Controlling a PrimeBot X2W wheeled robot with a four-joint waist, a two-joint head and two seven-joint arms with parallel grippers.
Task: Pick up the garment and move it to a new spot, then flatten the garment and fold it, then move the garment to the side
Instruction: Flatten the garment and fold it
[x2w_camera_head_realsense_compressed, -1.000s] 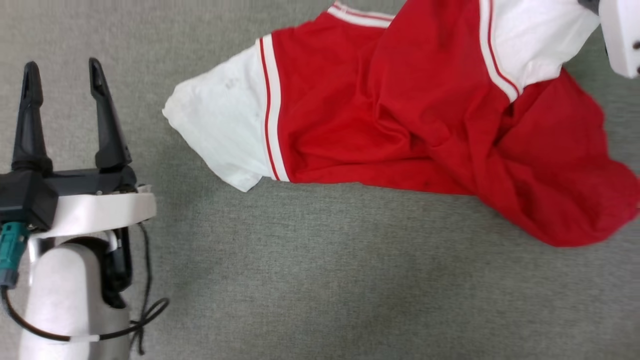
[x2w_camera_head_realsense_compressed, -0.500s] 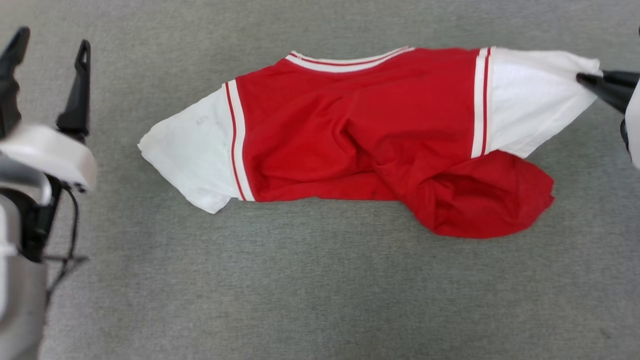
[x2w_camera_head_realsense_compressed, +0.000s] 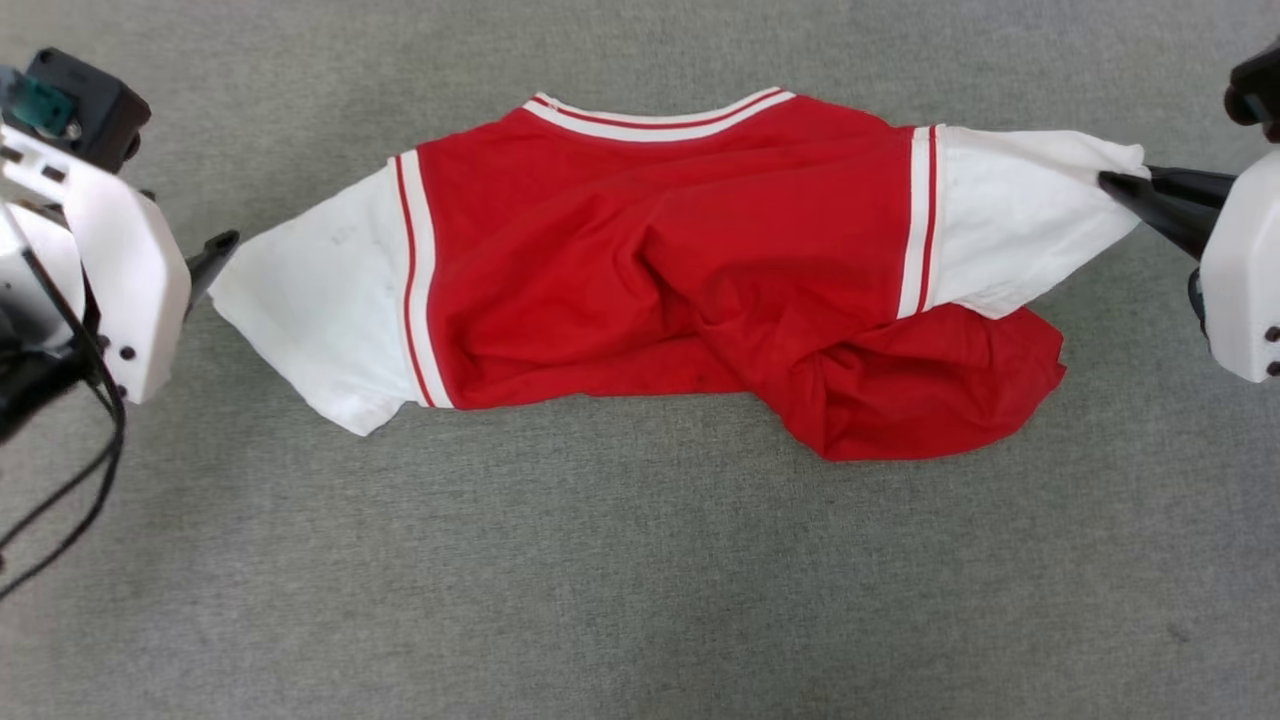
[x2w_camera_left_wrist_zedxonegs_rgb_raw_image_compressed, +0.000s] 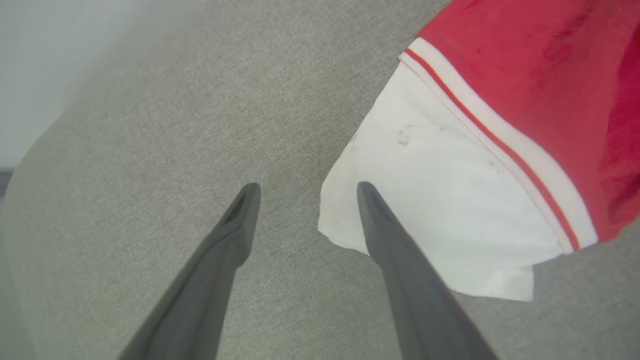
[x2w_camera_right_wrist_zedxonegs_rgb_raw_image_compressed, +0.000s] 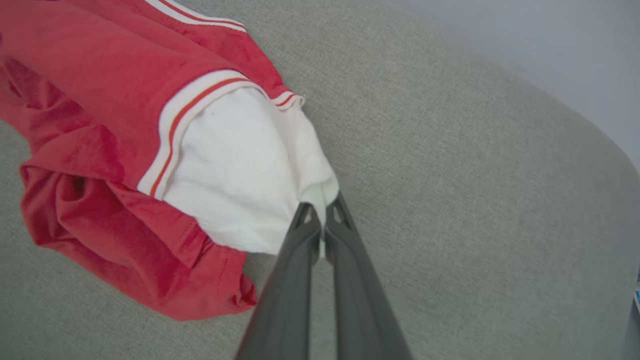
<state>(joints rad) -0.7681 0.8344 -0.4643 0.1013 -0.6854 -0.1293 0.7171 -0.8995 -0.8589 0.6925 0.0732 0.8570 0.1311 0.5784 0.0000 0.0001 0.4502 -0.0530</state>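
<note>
The garment (x2w_camera_head_realsense_compressed: 650, 250) lies stretched sideways on the grey cloth surface, neckline at the far side, its lower red part bunched at the near right. No lettering shows on the upward face. My right gripper (x2w_camera_head_realsense_compressed: 1112, 184) is shut on the tip of the right white sleeve (x2w_camera_right_wrist_zedxonegs_rgb_raw_image_compressed: 240, 170), pinching it between the fingertips (x2w_camera_right_wrist_zedxonegs_rgb_raw_image_compressed: 306, 216). My left gripper (x2w_camera_left_wrist_zedxonegs_rgb_raw_image_compressed: 305, 189) stands open at the left white sleeve (x2w_camera_left_wrist_zedxonegs_rgb_raw_image_compressed: 440, 200). One finger (x2w_camera_left_wrist_zedxonegs_rgb_raw_image_compressed: 380, 225) lies over the sleeve's corner, the other over bare surface. In the head view a left fingertip (x2w_camera_head_realsense_compressed: 222, 243) touches the sleeve's edge.
The grey surface (x2w_camera_head_realsense_compressed: 600, 580) spreads wide in front of the garment. Its rounded edge (x2w_camera_right_wrist_zedxonegs_rgb_raw_image_compressed: 590, 125) shows in both wrist views, with a pale background beyond. My left arm's black cable (x2w_camera_head_realsense_compressed: 70, 490) hangs at the lower left.
The head camera has shifted. The garment, lifted at its right sleeve before, is now stretched out straighter. My left gripper has swung in and turned toward the left sleeve.
</note>
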